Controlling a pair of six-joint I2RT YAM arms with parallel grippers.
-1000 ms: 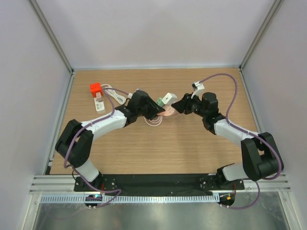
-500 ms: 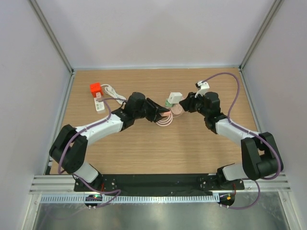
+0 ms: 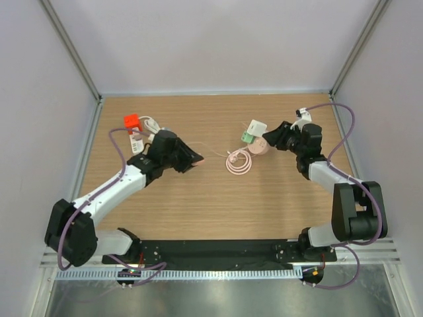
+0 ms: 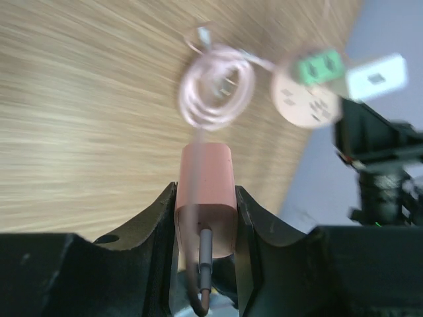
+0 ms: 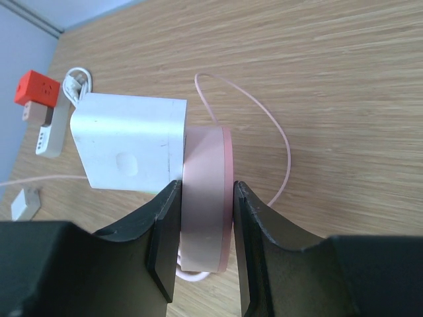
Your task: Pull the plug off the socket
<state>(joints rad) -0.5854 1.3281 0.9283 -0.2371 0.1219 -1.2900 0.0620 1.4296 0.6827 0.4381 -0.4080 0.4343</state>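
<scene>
My left gripper [image 3: 193, 158] is shut on a pink plug [image 4: 205, 195], which is apart from the socket. A thin pink cable runs from the plug to a coil [image 3: 236, 162] on the table; the coil also shows in the left wrist view [image 4: 218, 89]. My right gripper [image 3: 269, 140] is shut on the rim of a round pink socket [image 5: 206, 198], held on edge well above the table. A white adapter [image 5: 129, 150] with a green part [image 3: 245, 137] sticks out of the socket's face. The socket [image 4: 307, 102] faces my left wrist camera, far off.
An orange cube [image 3: 131, 121] plugged into a white power strip [image 3: 137, 140] lies at the back left, with a white cable bundle [image 3: 152, 124] beside it. Grey walls and metal posts close in the table on three sides.
The two grippers, close together at the centre, have drawn apart. My left gripper moved left with the plug, my right gripper moved right with the socket, and the cable coil now lies between them.
</scene>
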